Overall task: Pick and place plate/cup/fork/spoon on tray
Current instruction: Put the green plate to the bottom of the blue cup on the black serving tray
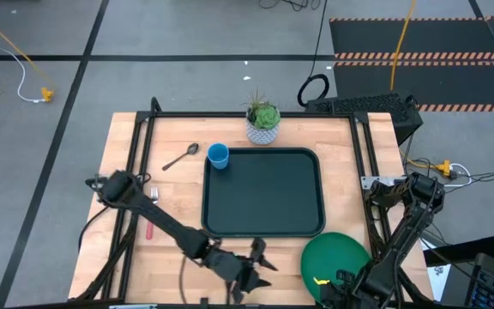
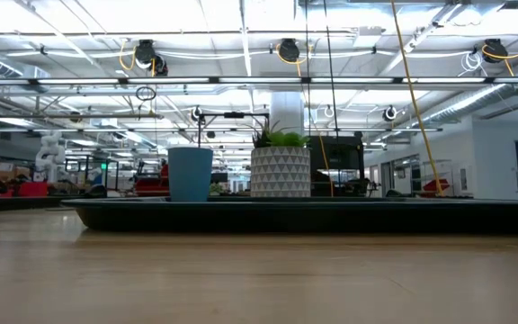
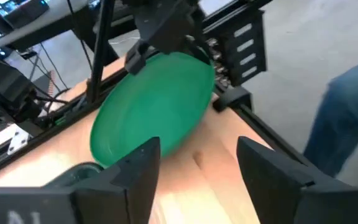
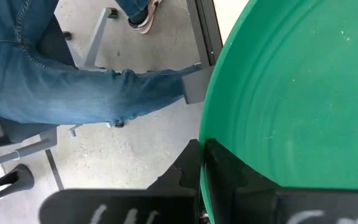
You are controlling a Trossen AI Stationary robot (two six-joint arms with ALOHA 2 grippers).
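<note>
The dark tray (image 1: 264, 193) lies mid-table. The blue cup (image 1: 218, 156) stands at its far left corner and shows upright in the low view (image 2: 190, 173). The silver spoon (image 1: 180, 157) lies on the table left of the cup. The red-handled fork (image 1: 150, 225) lies at the table's left, partly under my left arm. The green plate (image 1: 337, 256) is at the near right corner, in my right gripper (image 1: 340, 281). My left gripper (image 1: 251, 266) is open and empty by the near edge, left of the plate. My right gripper holds the plate by its near rim (image 4: 205, 155), pinched with one finger (image 4: 225, 171) on the hollow upper face and the other hidden beneath. It comes from the table's near right side. The plate is tilted, its held edge (image 3: 143, 57) raised; whether the opposite edge touches the table I cannot tell.
A potted plant (image 1: 263, 123) in a white patterned pot stands just beyond the tray's far edge. A person's leg in jeans (image 4: 73, 74) is close beside the near right corner. The black frame rails (image 1: 367, 154) run along the table's sides.
</note>
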